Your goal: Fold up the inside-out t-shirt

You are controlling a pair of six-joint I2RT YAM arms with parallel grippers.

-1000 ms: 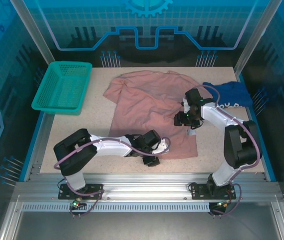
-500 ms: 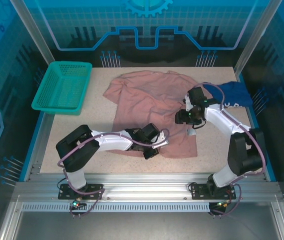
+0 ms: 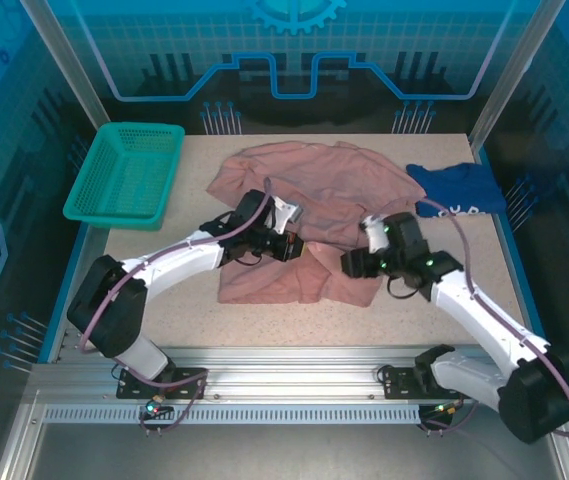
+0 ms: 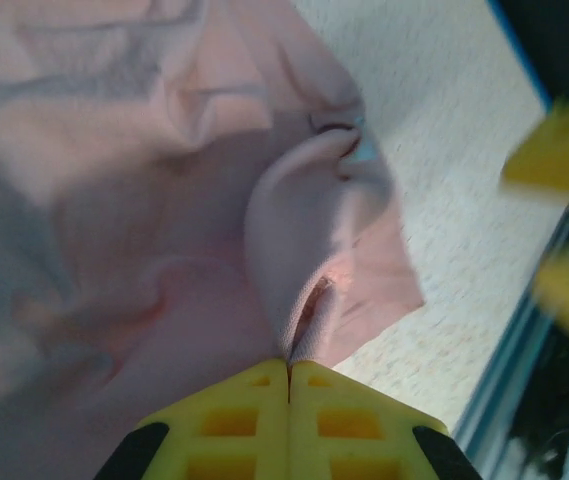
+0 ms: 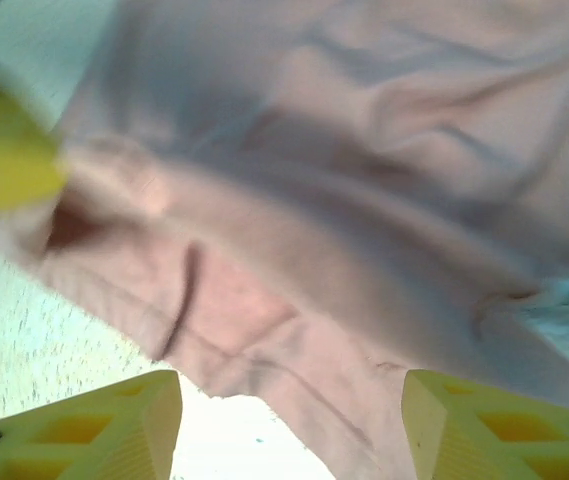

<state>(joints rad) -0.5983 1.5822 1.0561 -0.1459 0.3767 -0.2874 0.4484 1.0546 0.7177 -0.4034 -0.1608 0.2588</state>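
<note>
Table (image 3: 137,240) bears t-shirt (image 3: 309,185), pinched by left gripper (image 4: 288,372)

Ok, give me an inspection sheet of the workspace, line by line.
Surface: speckled beige table.
Job's things: pink t-shirt, crumpled, a fold pinched up mid-cloth.
Clutter: dark blue shirt far right; green basket far left.
Grippers: left gripper shut on the t-shirt; right gripper open over its near edge.
Cables: purple cable running along each arm.
Surroundings: blue panelled walls, aluminium frame.
</note>
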